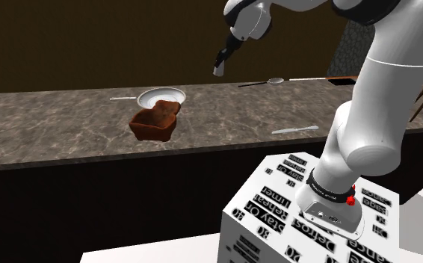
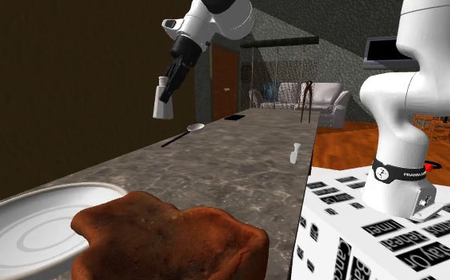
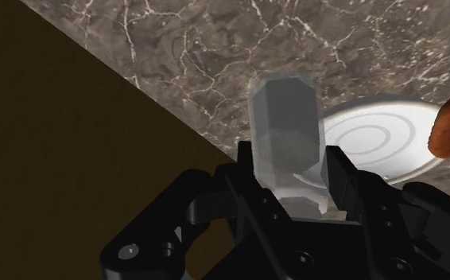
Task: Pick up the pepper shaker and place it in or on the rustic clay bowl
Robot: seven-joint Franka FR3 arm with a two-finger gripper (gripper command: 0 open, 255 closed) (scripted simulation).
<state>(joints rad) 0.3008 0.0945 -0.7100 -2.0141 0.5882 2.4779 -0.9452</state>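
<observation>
Jaws: black, drawn in narrow and clasping one end of the shaker (image 3: 287, 131), with one of the fingers (image 3: 341, 176) on each side.
Shaker: pale grey-white with flat facets. It is held high in the air, well clear of the surface (image 1: 68, 127), and off to the shoulder view's right of the bowl (image 1: 155, 122).
Step in hand: as I judge it, the pick-up is done and the step is the carry toward the bowl. The placing is not yet done.
Next move: probably a sideways carry until the shaker hangs over the bowl's hollow, then a lowering, then a loosening of the jaws. The bowl's rim is uneven, so the spot chosen for the release needs care.
Long axis: it runs in line with the fingers, near upright with a slight lean.
Pointing: the free end aims down toward the surface. The gripped end looks narrower in the second exterior view, but I cannot tell which end is the cap.
Bowl: reddish-brown, rough and lumpy-walled, standing on the marbled surface.
Plate (image 1: 165, 94): white and round, just behind the bowl in the shoulder view. I cannot tell whether the two touch.
Spoon (image 1: 276, 80): lies farther along the surface, near its back edge.
Wall (image 1: 90, 45): plain dark brown, beyond the surface.
</observation>
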